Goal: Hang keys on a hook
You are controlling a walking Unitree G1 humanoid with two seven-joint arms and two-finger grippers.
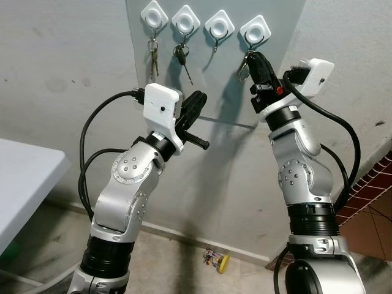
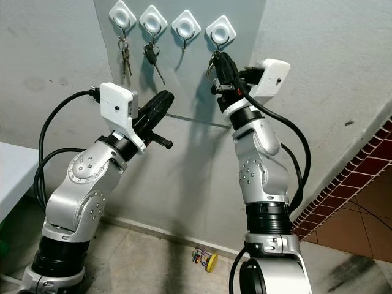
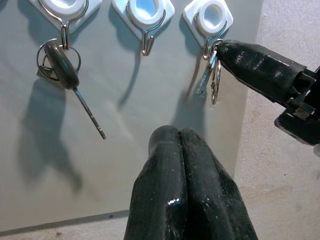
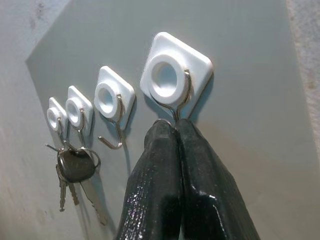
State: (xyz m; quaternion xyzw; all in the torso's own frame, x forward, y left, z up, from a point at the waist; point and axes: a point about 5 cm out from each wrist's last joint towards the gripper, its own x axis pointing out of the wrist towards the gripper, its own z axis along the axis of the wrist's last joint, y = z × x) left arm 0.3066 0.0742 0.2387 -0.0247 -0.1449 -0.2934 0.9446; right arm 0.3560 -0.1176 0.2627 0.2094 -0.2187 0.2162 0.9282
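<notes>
One wrist view shows right hand [image 3: 222, 50] pinching keys [image 3: 209, 80].

Grey plaster wall [image 1: 55, 73], bare concrete floor [image 1: 184, 260], white table [image 1: 24, 177] at left, brick-patterned tiles [image 1: 373, 190] at right.

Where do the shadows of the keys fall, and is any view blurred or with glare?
Left wrist view: the black-headed key casts a soft shadow down on the grey panel; small glare on the left gripper. Right wrist view: right gripper blurred, wet-looking highlights. Eye views: sharp, even light.
</notes>
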